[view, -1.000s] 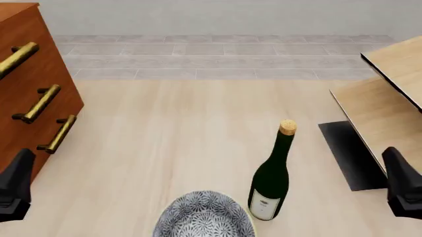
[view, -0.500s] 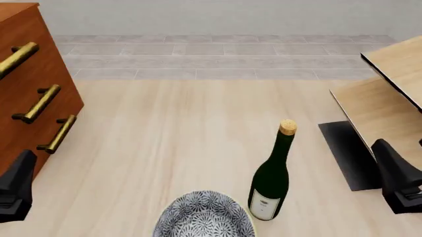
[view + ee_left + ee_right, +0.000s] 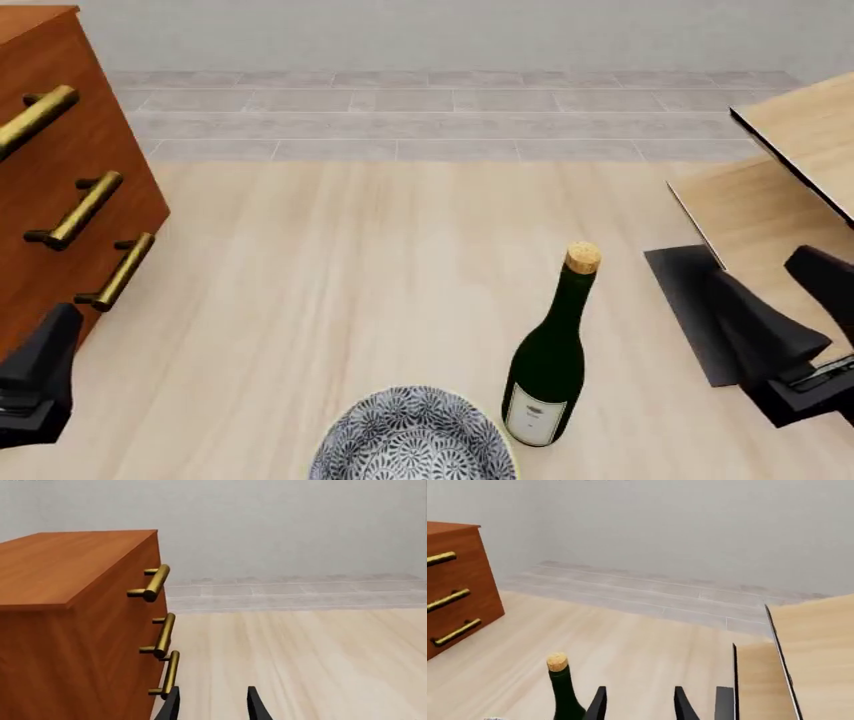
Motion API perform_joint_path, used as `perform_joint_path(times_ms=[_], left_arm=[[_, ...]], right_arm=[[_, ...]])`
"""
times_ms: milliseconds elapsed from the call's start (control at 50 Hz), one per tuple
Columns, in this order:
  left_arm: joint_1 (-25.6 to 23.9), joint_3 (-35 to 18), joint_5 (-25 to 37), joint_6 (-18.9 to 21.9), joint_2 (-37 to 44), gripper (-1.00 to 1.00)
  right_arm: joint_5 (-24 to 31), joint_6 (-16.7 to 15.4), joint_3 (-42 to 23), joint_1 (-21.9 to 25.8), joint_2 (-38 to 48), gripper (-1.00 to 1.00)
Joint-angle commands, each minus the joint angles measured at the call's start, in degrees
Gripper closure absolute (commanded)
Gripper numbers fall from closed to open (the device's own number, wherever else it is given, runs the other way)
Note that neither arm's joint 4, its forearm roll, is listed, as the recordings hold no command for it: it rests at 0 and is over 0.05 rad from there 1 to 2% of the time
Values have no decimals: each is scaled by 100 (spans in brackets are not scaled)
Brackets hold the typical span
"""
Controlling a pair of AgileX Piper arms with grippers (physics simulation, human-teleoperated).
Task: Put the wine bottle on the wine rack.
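Observation:
The wine bottle (image 3: 546,362) is dark green with a tan cork and a white label. It stands upright on the table at front centre, and its neck and cork show in the right wrist view (image 3: 563,688). The pale-wood wine rack (image 3: 790,170) with slanted panels stands on a black base at the right edge; it also shows in the right wrist view (image 3: 810,660). My right gripper (image 3: 770,282) is open and empty, to the right of the bottle and in front of the rack. My left gripper (image 3: 212,706) is open and empty at the front left, beside the cabinet.
A reddish-brown cabinet (image 3: 54,180) with brass handles stands at the left edge and fills the side of the left wrist view (image 3: 73,630). A patterned blue-white bowl (image 3: 414,440) sits at the front edge, just left of the bottle. A tiled floor lies beyond the table.
My right gripper has moved left and forward, towards the bottle, and has turned so both fingers show. The left gripper has barely moved. The bottle stands as before.

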Motion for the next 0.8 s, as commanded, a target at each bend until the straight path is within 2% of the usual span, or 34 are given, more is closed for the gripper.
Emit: perform_joint_path(times_ms=[20, 300, 500, 800], left_arm=[[-42, 4, -140, 78, 116, -100], [9, 3, -57, 20, -10, -100], [23, 4, -31, 59, -76, -100], [129, 5, 62, 26, -225, -100]], right_arm=[[-120, -46, -173, 489, 251, -100], [-746, 67, -100, 1141, 977, -100], [-989, 10, -167, 1324, 1176, -100], [-1808, 60, -151, 1619, 1990, -100]])
